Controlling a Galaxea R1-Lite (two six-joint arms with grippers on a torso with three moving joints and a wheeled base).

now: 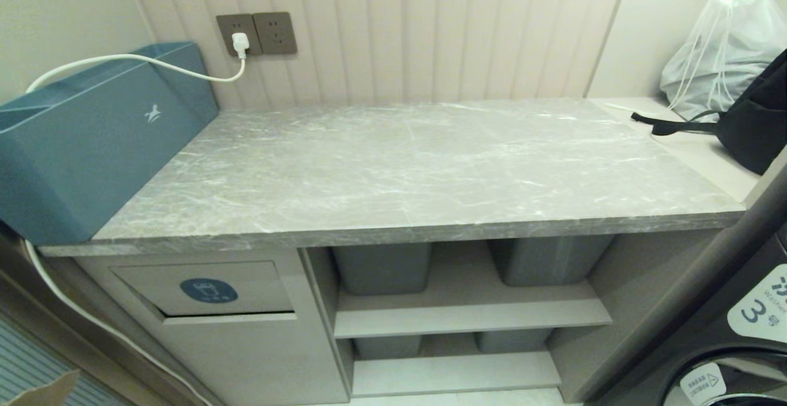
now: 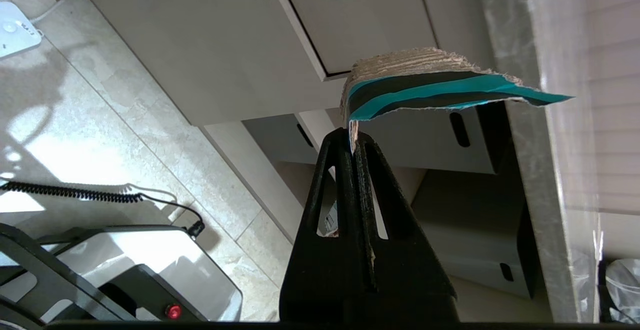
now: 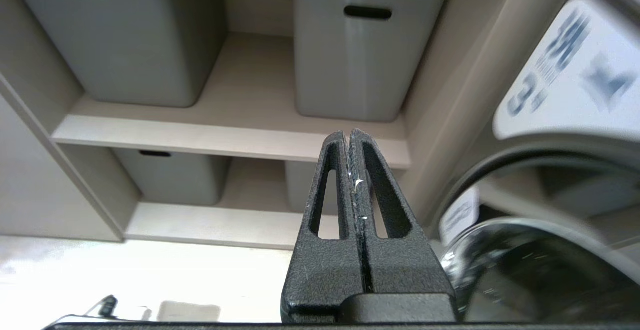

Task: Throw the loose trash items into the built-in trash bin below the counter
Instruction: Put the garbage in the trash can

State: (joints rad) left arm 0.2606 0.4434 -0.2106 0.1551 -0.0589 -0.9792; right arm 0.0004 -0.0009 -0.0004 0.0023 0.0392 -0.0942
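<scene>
My left gripper [image 2: 354,137] is shut on the edge of a torn paper scrap [image 2: 425,82], brown with turquoise and dark stripes. It holds the scrap in front of the cabinet, below the counter edge [image 2: 520,120] and short of the built-in trash bin flap [image 2: 360,25]. In the head view the flap [image 1: 209,286] with its round blue icon sits under the grey marble counter [image 1: 418,166] at the left, and a brown paper corner [image 1: 43,390] pokes in at the lower left edge. My right gripper [image 3: 349,137] is shut and empty, low before the shelves.
A blue box [image 1: 92,141] with a white cable [image 1: 123,58] stands at the counter's left end. Grey tubs [image 1: 381,267] fill the shelves. A black bag [image 1: 756,117] and a white plastic bag [image 1: 725,43] sit at the right, above a washer [image 1: 738,344].
</scene>
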